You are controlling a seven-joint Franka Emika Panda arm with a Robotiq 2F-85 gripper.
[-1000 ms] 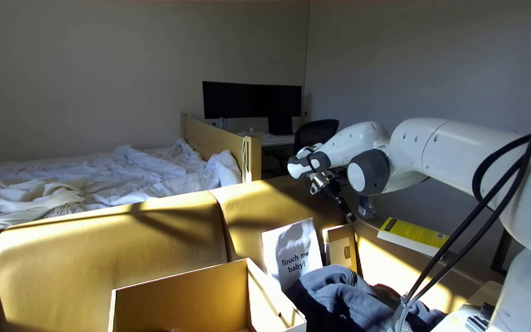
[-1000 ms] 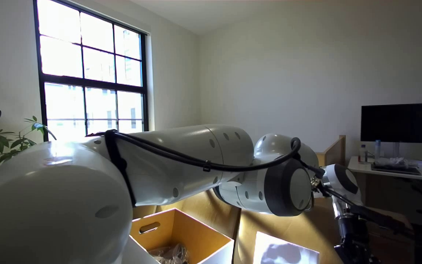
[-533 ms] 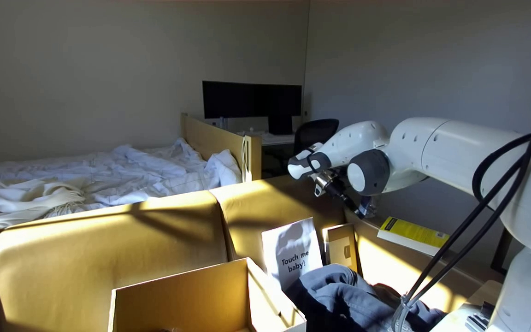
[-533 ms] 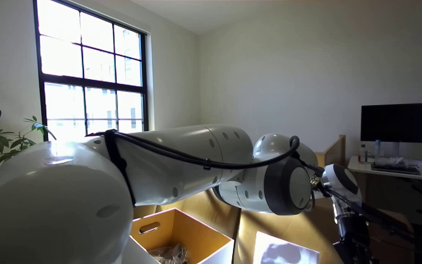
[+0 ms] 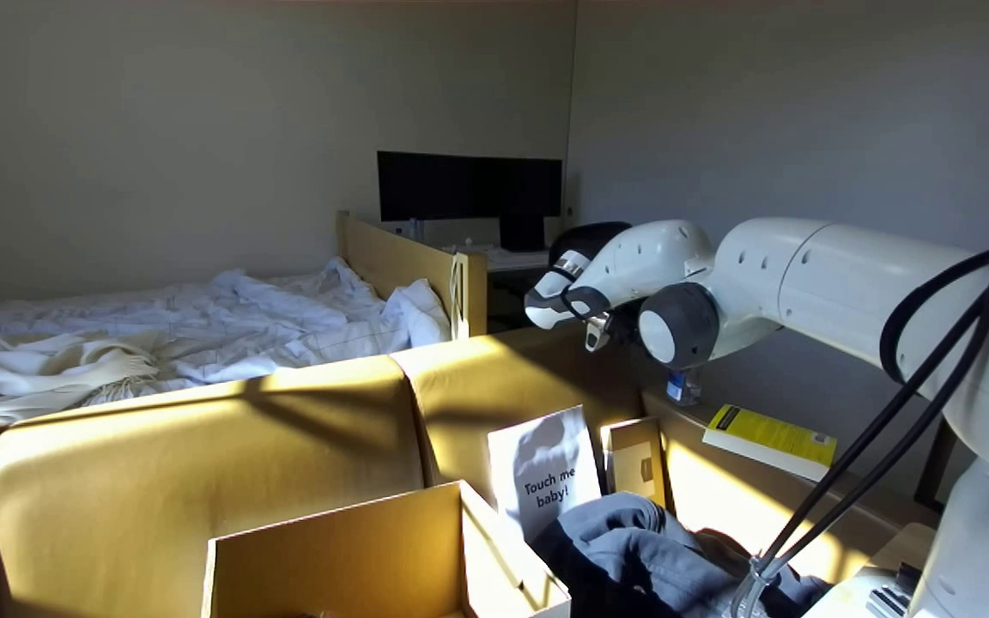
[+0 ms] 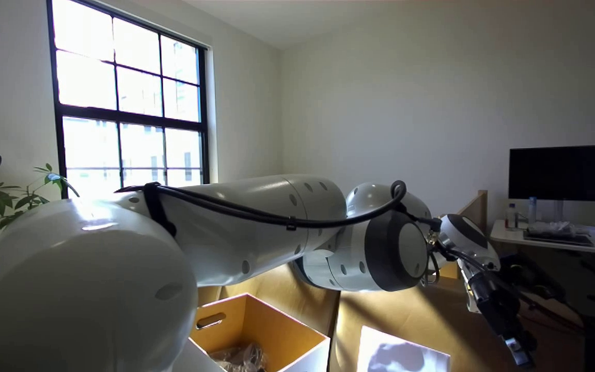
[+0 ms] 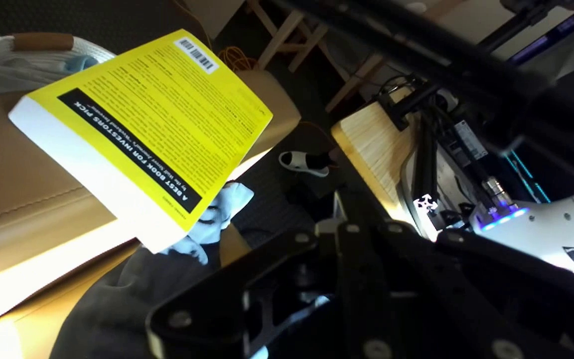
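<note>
My gripper (image 7: 351, 204) is shut in the wrist view, its black fingers together with nothing seen between them. In an exterior view the gripper (image 6: 519, 352) points down and to the right, clear of any object. From the opposite camera the arm's grey-capped joint mostly hides it. The nearest thing is a thick yellow book (image 7: 162, 129), lying back cover up on the sofa's arm; the book (image 5: 773, 436) is also seen in an exterior view, apart from the gripper. A clear bottle (image 5: 683, 388) with a blue label stands beside the book on that sofa arm, below the robot's forearm.
An open box (image 5: 348, 549) stands on the tan sofa; crumpled plastic (image 6: 243, 358) lies inside. A white sheet (image 5: 546, 468) reading "Touch me baby!" leans on the backrest beside a small cardboard box (image 5: 634, 462). Dark clothing (image 5: 623, 549) covers the seat. Cables (image 5: 855, 429) hang from the arm.
The gripper first swings towards the bottle, then turns out of sight behind the arm. In the other camera's picture its tip swings right. The arm draws back slightly; the book and bottle stay put.
</note>
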